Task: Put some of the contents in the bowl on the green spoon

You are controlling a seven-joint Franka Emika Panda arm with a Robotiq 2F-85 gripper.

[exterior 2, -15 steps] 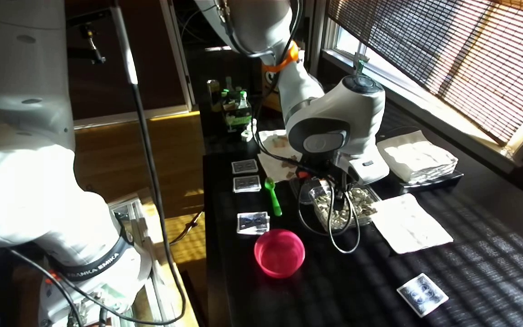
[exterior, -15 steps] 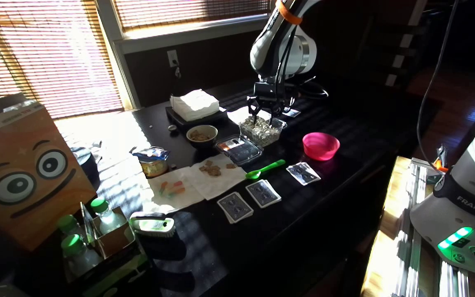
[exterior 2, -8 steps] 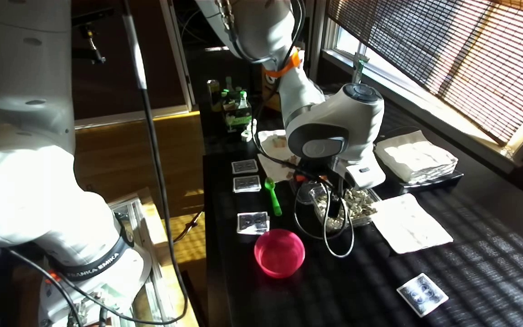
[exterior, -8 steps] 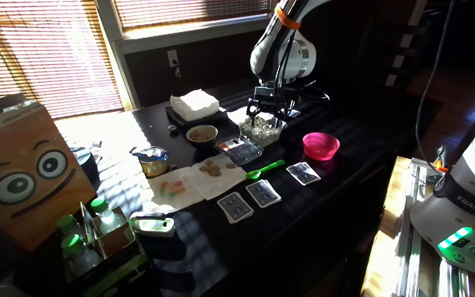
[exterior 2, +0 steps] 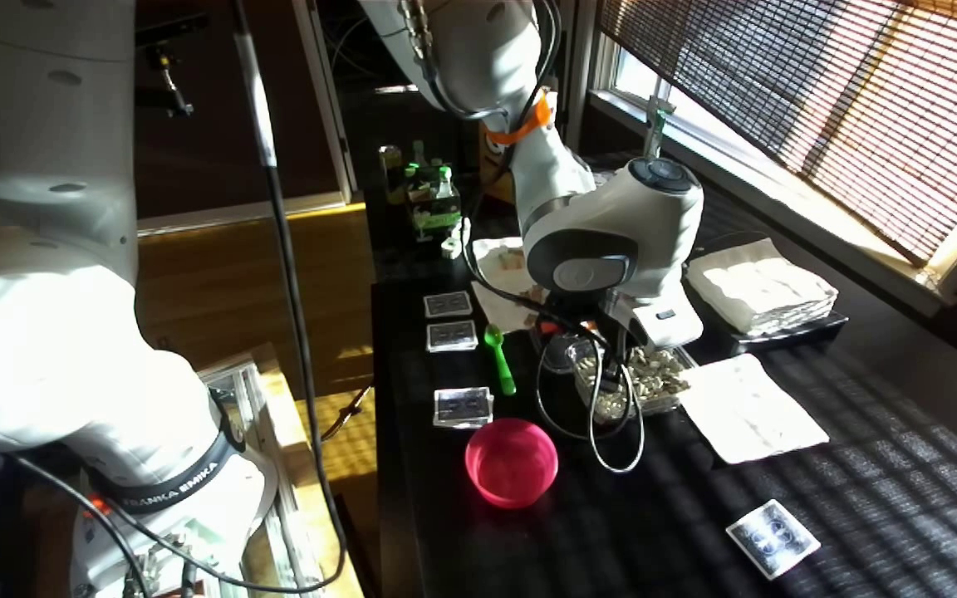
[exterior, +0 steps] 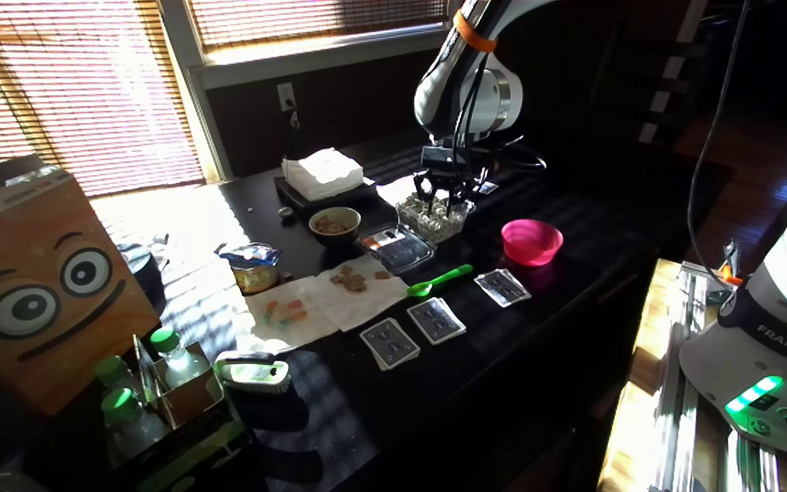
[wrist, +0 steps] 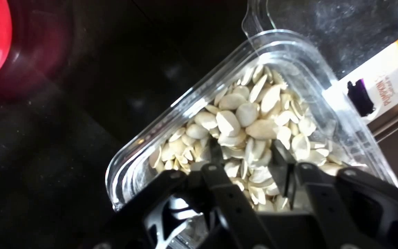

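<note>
- Wrist view: my black gripper stands partly spread among pale oval seeds in a clear plastic tub, none visibly clamped; I'd squeeze gently.
- In both exterior views: the slim bright-green plastic spoon lies on the black table.

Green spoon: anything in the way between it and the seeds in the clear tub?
Yes: the clear tub walls in the seeds, and the lid lies between the tub and the scoop end of the green spoon. Nothing else visibly blocks it.
</note>
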